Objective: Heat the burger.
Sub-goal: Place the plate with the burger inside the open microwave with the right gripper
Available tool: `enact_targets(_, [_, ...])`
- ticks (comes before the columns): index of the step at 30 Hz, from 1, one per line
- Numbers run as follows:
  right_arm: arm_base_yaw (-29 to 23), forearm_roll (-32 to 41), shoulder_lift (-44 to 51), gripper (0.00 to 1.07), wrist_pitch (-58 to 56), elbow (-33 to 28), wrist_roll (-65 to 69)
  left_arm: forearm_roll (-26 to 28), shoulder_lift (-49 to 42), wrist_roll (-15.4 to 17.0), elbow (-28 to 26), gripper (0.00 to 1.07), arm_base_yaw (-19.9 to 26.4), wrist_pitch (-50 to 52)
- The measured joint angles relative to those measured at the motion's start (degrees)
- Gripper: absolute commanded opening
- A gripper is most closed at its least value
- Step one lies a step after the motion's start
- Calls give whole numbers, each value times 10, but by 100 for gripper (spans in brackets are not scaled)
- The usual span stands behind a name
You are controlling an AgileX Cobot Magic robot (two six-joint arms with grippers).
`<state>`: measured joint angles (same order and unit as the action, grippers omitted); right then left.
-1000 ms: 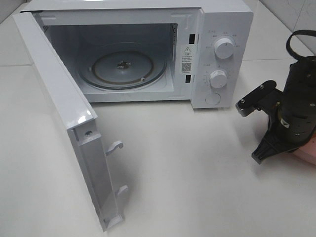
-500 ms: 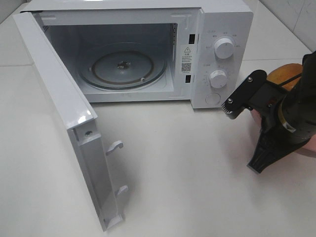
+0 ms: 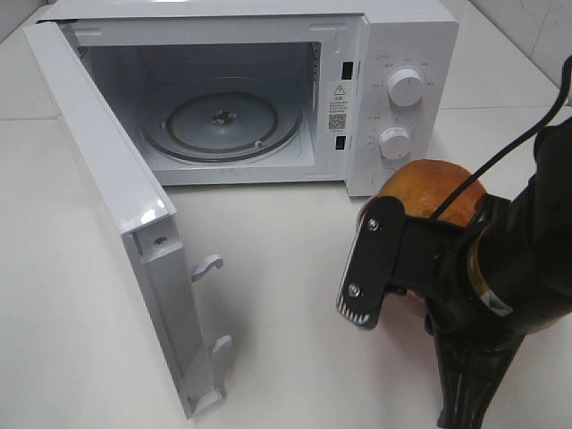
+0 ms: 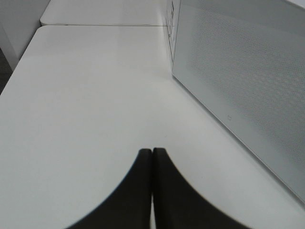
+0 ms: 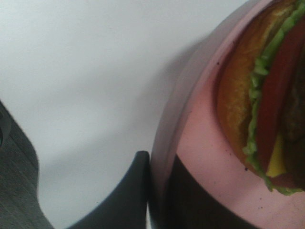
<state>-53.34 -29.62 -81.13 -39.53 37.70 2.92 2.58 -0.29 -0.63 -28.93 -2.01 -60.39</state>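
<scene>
The burger (image 3: 431, 189) shows its golden-brown bun in front of the microwave's control panel, half hidden behind my right arm (image 3: 500, 268). In the right wrist view the burger (image 5: 267, 109), with lettuce, tomato and cheese layers, lies on a pink plate (image 5: 205, 157). My right gripper (image 5: 159, 161) is shut on the plate's rim and holds it above the table. My left gripper (image 4: 152, 160) is shut on nothing, low over the table beside the outside of the microwave door (image 4: 248, 86).
The white microwave (image 3: 393, 54) stands at the back with its door (image 3: 98, 179) swung wide open to the left. Its glass turntable (image 3: 223, 125) is bare. Two knobs (image 3: 405, 88) sit on the right panel. White tabletop (image 3: 295, 295) lies in front.
My right arm has lifted the plate with the burger from the table's right edge and carried it leftward and closer to the camera, to in front of the control panel. The left gripper is unchanged.
</scene>
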Motion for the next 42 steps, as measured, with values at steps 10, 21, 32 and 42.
enact_targets(10, [-19,-2,0,0,-6,0,-173,0,0,0,0,0,0,0])
enact_targets(21, [-19,-11,0,0,18,0,-253,0,0,0,0,0,0,0])
enact_targets(32, [-10,-20,-1,0,135,-2,-392,0,0,0,0,0,0,0])
enact_targets(42, [66,-4,-13,0,269,-2,-438,0,0,0,0,0,0,0])
